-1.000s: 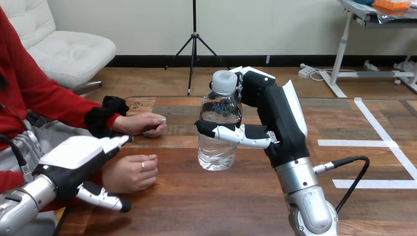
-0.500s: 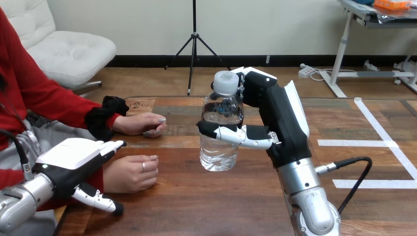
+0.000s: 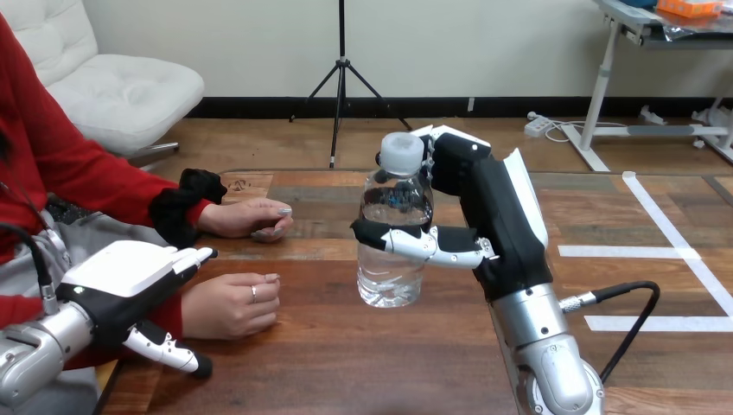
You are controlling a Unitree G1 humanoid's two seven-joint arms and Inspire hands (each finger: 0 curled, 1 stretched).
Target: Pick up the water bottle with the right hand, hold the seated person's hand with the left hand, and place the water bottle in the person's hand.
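Observation:
A clear water bottle with a white cap stands upright mid-table, its base at or just above the wood. My right hand is shut on it, thumb across the front and fingers behind. My left hand hovers at the lower left with straight fingers and the thumb pointing down, open, just left of the person's nearer hand. That hand rests as a loose fist on the table, apart from my fingers. The person's farther hand rests loosely curled on the table behind it.
The wooden table stretches forward with bare wood in front of the bottle. White tape lines mark the right side. A black cable loops out beside my right forearm.
My right hand has carried the bottle slightly right and toward me. My left hand has sunk a little lower and leftward. Both of the person's hands stayed still.

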